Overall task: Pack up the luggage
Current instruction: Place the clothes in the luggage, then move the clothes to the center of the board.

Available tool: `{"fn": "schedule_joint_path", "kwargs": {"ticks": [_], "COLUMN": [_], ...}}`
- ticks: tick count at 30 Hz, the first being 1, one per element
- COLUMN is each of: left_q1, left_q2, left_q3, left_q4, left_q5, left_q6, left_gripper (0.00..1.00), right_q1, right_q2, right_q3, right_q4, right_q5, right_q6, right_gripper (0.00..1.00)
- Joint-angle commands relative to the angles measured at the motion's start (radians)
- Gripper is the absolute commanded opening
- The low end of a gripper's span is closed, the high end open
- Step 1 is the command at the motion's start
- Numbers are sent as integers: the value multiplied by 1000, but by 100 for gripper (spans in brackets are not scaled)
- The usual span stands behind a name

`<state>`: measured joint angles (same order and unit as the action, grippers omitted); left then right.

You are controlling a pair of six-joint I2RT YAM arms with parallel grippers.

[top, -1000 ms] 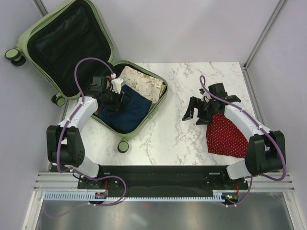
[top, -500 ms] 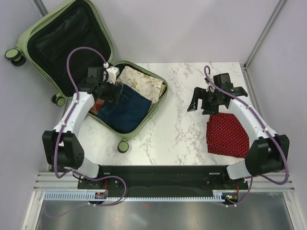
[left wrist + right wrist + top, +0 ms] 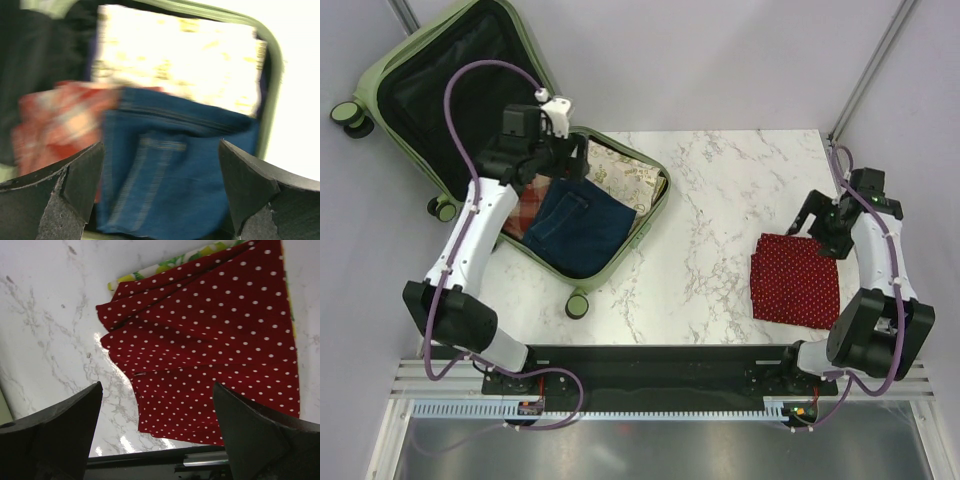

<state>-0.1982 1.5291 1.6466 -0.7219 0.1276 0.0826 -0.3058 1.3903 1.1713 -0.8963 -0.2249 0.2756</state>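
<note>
Both grippers spread wide. Left gripper (image 3: pixel 160 189) over jeans (image 3: pixel 582 225) in open luggage (image 3: pixel 270 90) at 10 o'clock; right gripper (image 3: pixel 817 222) at 3 o'clock, near red polka-dot cloth (image 3: pixel 795 282).

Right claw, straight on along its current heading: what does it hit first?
Probably the red polka-dot cloth lying on the marble table: it fills the wrist view ahead of the right claw, whose jaws are open. How far off is unclear.
</note>
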Motion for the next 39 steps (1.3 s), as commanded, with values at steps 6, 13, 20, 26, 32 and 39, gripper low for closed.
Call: {"fn": "schedule_joint_path", "kwargs": {"ticks": [6, 13, 20, 26, 32, 39], "left_q1": [-317, -518, -530, -532, -530, -526], "left_q2": [83, 207, 230, 166, 106, 51], "left_q3": [16, 38, -8, -47, -90, -131], "left_q4": [59, 159, 200, 217, 217, 210], "left_q5": [-51, 15, 136, 150, 152, 121], "left_q6": [-289, -383, -439, -357, -291, -205], "left_gripper": [100, 100, 99, 100, 100, 100], "right_q1": [-134, -214, -256, -257, -257, -254], "right_q2": [-37, -63, -42, -5, 62, 136], "right_q3": [-54, -159, -274, -285, -318, -355], "right_q4": [33, 85, 174, 255, 313, 364], "right_q5": [110, 124, 136, 148, 255, 120], "right_q6": [42, 39, 20, 27, -1, 14], "right_gripper": [98, 98, 98, 98, 98, 98]}}
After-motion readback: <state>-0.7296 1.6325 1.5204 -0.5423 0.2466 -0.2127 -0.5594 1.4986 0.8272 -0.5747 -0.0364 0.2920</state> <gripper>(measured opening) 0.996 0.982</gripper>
